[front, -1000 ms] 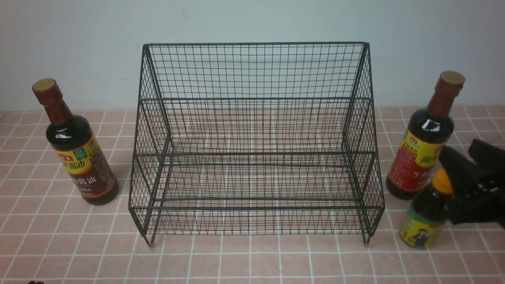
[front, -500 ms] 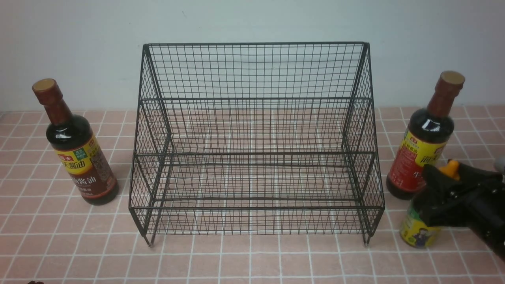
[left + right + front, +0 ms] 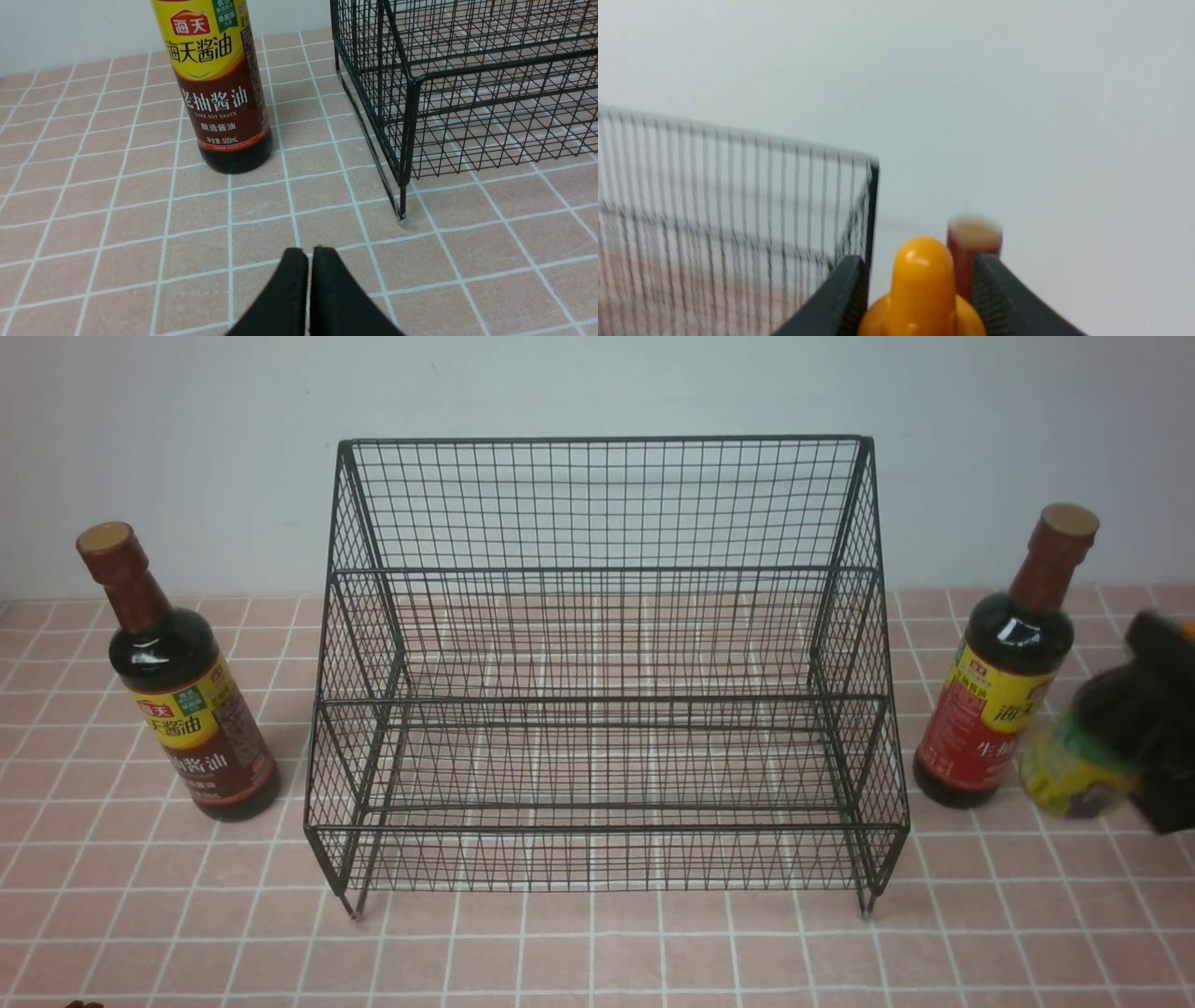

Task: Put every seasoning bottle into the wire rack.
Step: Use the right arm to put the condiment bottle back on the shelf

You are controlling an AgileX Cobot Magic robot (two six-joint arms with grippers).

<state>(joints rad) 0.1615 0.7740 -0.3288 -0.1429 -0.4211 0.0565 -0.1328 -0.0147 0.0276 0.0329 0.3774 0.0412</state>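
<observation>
tiled pink surface (image 3: 523, 952); right hand (image 3: 1144, 709) gripping squat, orange-capped bottle (image 3: 1078, 765); left hand (image 3: 309, 289) clenched.

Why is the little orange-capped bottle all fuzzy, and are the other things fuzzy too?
Front view: the orange-capped bottle is smeared, probably by motion; the wire rack looks crisp. Left wrist view: the dark soy sauce bottle is sharp. Right wrist view: the rack's mesh and the brown-red cap behind look blurry.

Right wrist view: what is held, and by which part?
The short bottle, held in the right gripper around its upper part, just below the orange cap.
</observation>
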